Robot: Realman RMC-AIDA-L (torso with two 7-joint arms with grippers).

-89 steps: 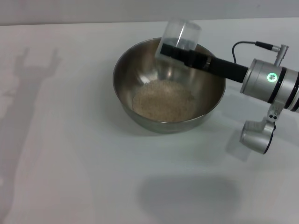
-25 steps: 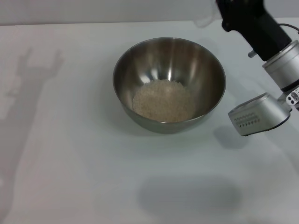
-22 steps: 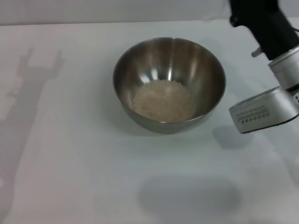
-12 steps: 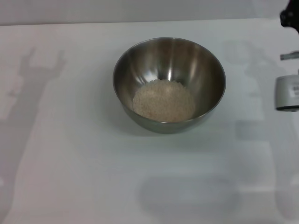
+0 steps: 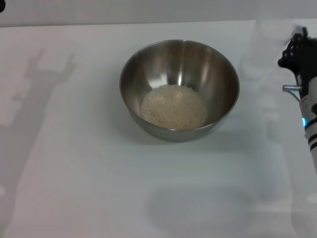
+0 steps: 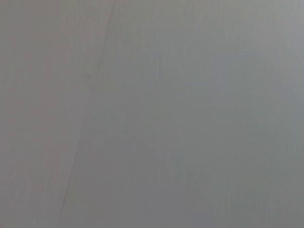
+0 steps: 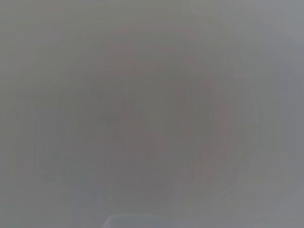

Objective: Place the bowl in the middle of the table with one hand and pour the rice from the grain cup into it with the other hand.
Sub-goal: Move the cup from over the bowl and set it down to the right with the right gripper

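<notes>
The steel bowl (image 5: 179, 89) stands in the middle of the white table (image 5: 74, 173). A pile of pale rice (image 5: 173, 106) lies in its bottom. My right gripper (image 5: 293, 52) is at the right edge of the head view, well clear of the bowl. It is about level and shut on the translucent grain cup (image 5: 275, 30), which shows only faintly at the far right. The right wrist view shows only a faint round outline (image 7: 152, 114). Only a black bit of my left gripper (image 5: 1, 5) shows, at the far left corner. The left wrist view shows plain grey.
Shadows of both arms fall on the table, to the left of the bowl (image 5: 34, 99) and to its right (image 5: 257, 69). The table's far edge (image 5: 124, 24) runs behind the bowl.
My right arm has swung the cup away from over the bowl to the far right and turned it upright. The bowl and the rice have not moved.
</notes>
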